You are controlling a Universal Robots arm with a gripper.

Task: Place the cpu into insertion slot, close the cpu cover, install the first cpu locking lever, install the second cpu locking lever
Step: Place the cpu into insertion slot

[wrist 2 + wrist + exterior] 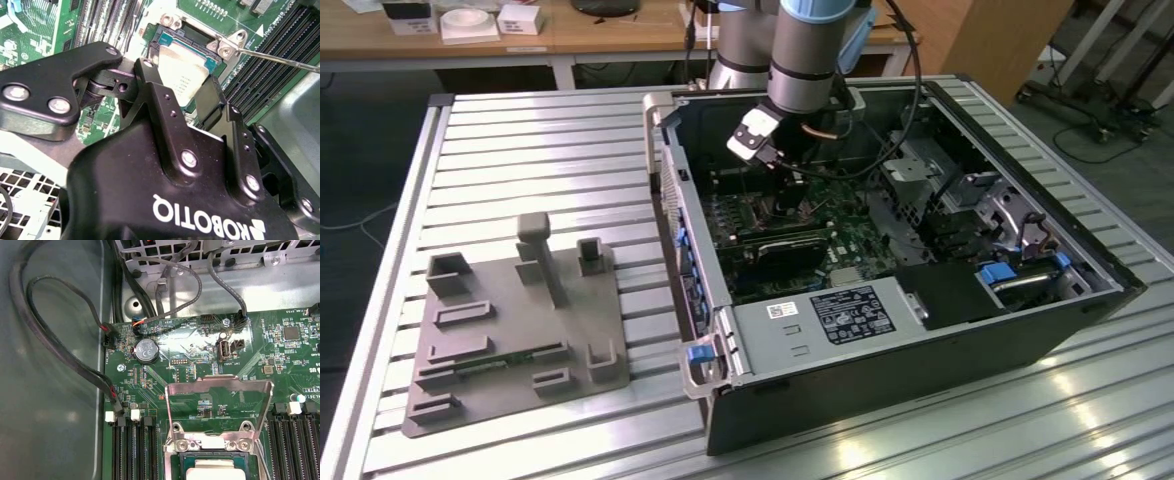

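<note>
Second wrist view: my gripper [178,80] jaws closed on edges of cpu [181,70] in insertion slot [182,34]. Likely light, stiff, fragile; take by edges.

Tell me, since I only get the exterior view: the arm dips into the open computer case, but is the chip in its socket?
Observer: Yes. In both wrist views the cpu lies flat in the insertion slot.
Operator: Is the metal lid shut over it?
Observer: No. In the first wrist view the cpu cover is swung open, away from the slot.
Operator: And what is the hand doing?
Observer: In the second wrist view the hand is at the cpu, its fingers gripping it by the edges.
</note>
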